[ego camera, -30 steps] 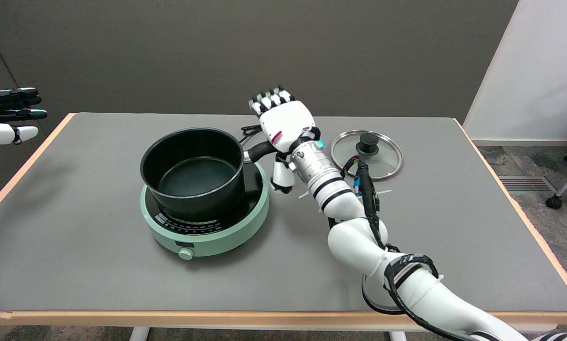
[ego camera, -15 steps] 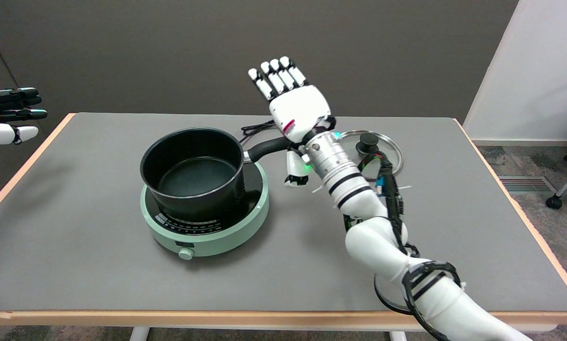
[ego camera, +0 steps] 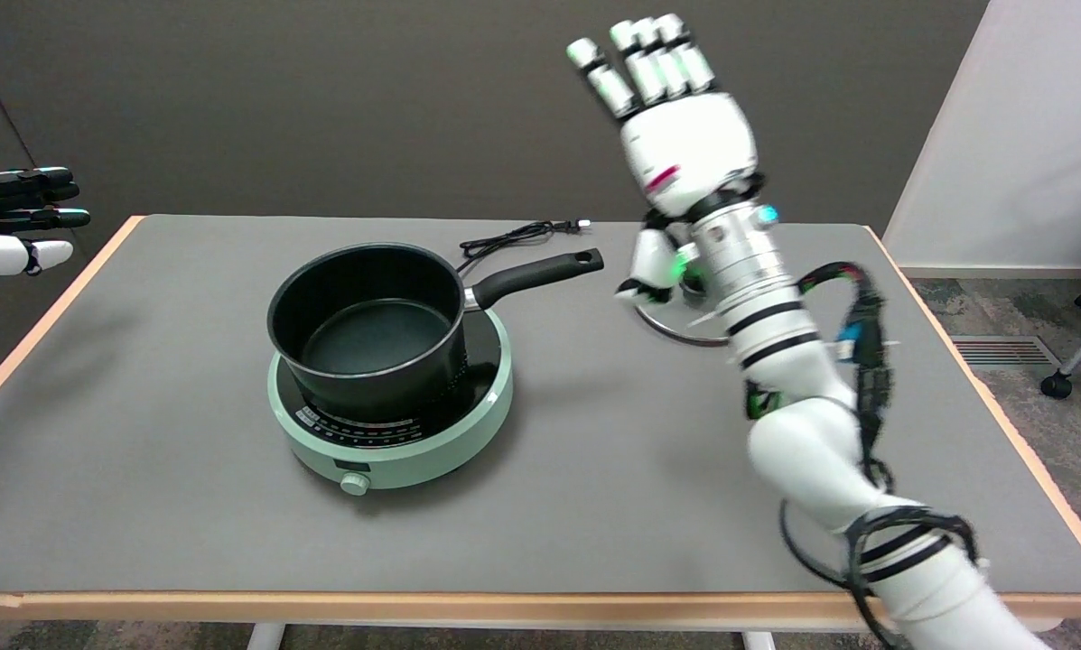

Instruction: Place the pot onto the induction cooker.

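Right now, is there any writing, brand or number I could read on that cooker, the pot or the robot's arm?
Nothing can be read.
Induction cooker: small white marks ring its black top near the front, too small to read.
Right hand: a small red mark on its white back, too blurred to read.
Pot: no writing shows.
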